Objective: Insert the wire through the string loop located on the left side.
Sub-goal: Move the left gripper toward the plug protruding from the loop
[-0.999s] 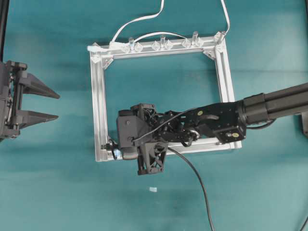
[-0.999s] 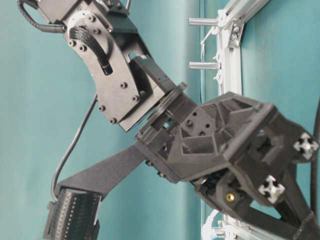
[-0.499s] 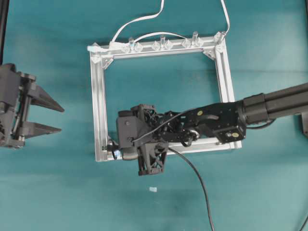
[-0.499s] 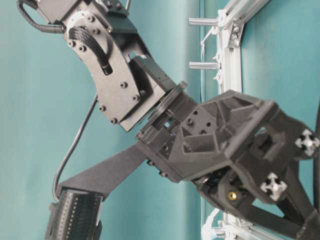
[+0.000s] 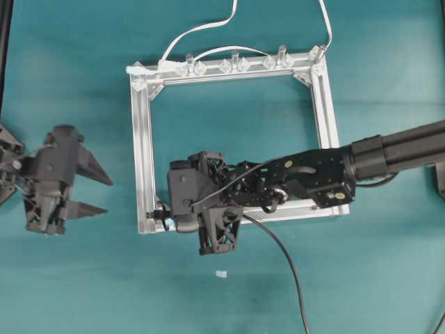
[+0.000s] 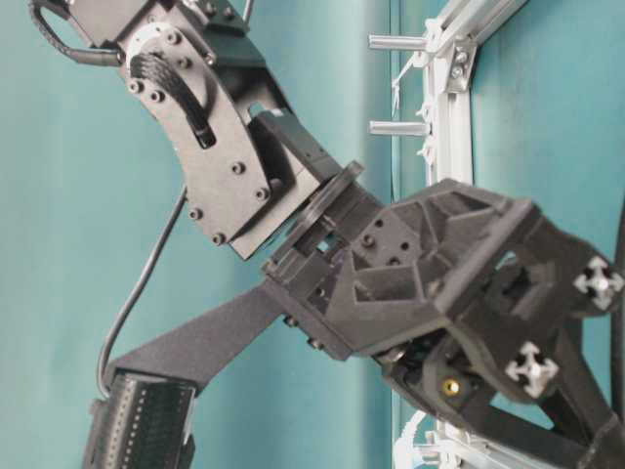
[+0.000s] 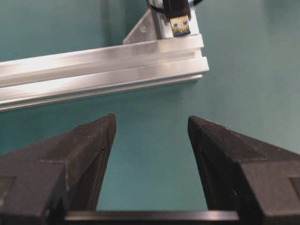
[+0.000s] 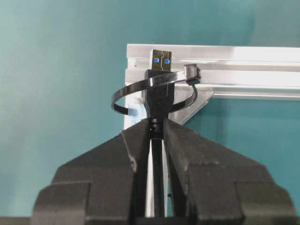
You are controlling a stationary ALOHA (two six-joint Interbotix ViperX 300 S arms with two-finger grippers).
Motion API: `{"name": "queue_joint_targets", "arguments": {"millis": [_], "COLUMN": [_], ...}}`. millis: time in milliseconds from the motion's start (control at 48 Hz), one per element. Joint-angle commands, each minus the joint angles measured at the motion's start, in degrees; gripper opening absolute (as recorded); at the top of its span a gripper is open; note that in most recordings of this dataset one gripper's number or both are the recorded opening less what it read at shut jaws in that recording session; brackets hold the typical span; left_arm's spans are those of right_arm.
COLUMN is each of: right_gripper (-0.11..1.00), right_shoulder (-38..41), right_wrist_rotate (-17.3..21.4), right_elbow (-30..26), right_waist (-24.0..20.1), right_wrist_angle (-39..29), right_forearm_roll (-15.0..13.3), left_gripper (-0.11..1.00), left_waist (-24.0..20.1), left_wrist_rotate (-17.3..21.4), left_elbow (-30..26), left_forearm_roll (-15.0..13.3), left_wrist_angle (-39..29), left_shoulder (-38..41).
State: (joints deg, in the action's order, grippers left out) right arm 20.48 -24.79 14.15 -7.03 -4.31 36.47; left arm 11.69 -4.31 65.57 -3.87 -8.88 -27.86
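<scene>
Right end effector (image 8: 157, 129): clamped on the wire (image 8: 158, 98) just behind its plug, metal tip pointing away toward the frame corner.
Wire: plug poking through the string loop (image 8: 140, 89) at the near-left corner of the silver frame (image 5: 143, 149); in the right wrist view, loop band crossing over the plug body, tip already past it and over the frame rail. Rest of the cable trailing off toward the near edge of the tabletop (image 5: 83, 278) in the overhead view.
Left end effector (image 7: 150, 136): spread wide, holding nothing, low over the tabletop, aimed at the same corner with the plug tip (image 7: 180, 26) beyond the rail.
Step in hand: probably handing the plug over on the far side of the loop.
Doing it well: keep the plug level and centred in the loop; bring the open fingers (image 7: 89, 140) around the exposed tip, not the rail; close firmly before the right side lets go; then draw straight outward without snagging the loop.
</scene>
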Motion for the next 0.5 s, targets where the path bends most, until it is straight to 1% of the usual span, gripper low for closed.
{"name": "queue_joint_targets", "arguments": {"millis": [0,166,479], "right_gripper": [0.15,0.15,0.15], "right_shoulder": [-1.1,-1.1,-1.1], "right_wrist_rotate": [-0.2,-0.2,-0.2], "right_elbow": [-1.7,-1.7,-1.7], "right_waist": [-0.3,-0.3,-0.4], "right_wrist_angle": [0.2,0.2,0.2], "right_forearm_roll": [-0.2,-0.2,-0.2], "left_gripper": [0.64,0.64,0.64], "left_waist": [1.1,1.8,1.8], "left_wrist_rotate": [-0.3,-0.4,-0.3], "left_elbow": [-1.9,-2.5,-4.0], "left_forearm_roll": [0.2,0.2,0.1], "left_wrist_angle": [0.4,0.4,0.5], "left_shoulder": [1.8,4.4,6.2]}}
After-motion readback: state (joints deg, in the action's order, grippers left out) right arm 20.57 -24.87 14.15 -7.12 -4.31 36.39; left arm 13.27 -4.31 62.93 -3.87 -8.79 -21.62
